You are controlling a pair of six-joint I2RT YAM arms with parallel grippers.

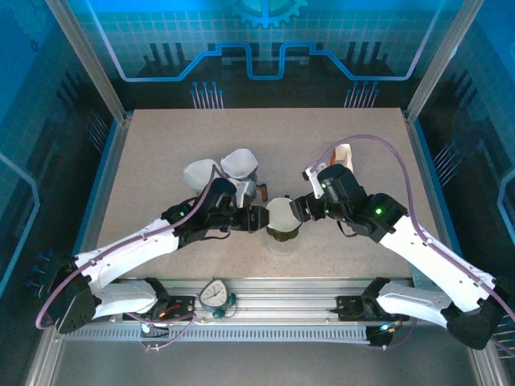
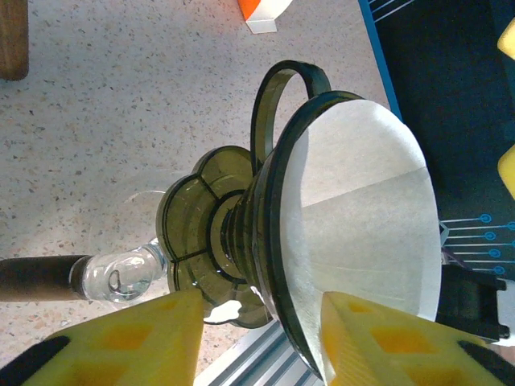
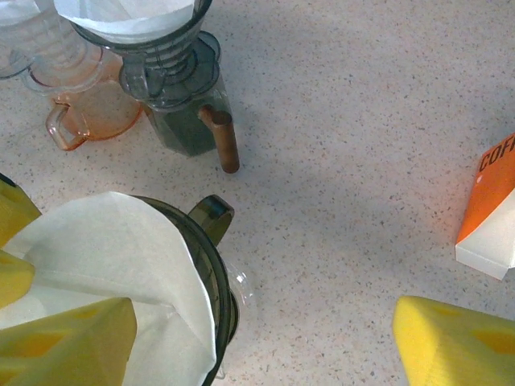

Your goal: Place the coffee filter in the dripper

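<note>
Speckled beige table (image 1: 161, 145) lies under me, with blue panels behind it. Both my arms meet at its middle, over the dark smoky dripper (image 2: 233, 233). The white paper filter (image 2: 362, 209) sits inside that dripper's cone, opened out against the wall, with its edge reaching the rim. The dripper stands on a clear glass jug (image 2: 121, 277) with a dark handle.

My left claw (image 2: 261, 301) is partly open, and its yellow fingers (image 2: 121, 342) stand one on each side of the dripper's near rim. The near one is beside the scalloped base and the other is in front of the cone. I see a gap at the neck, and this claw has hold of nothing.

My right claw (image 3: 257, 346) is spread wide and also holds nothing. One of its fingers lies over the edge of the filter; whether it touches the paper, I cannot tell. The other is well out over bare table.

Beyond the dripper stands a second dripper (image 3: 165, 60) with its own filter, on a pot with a wooden handle. Just beside that is a pinkish glass one (image 3: 88, 117). An orange and white box (image 3: 487, 209) stands off to my right.
</note>
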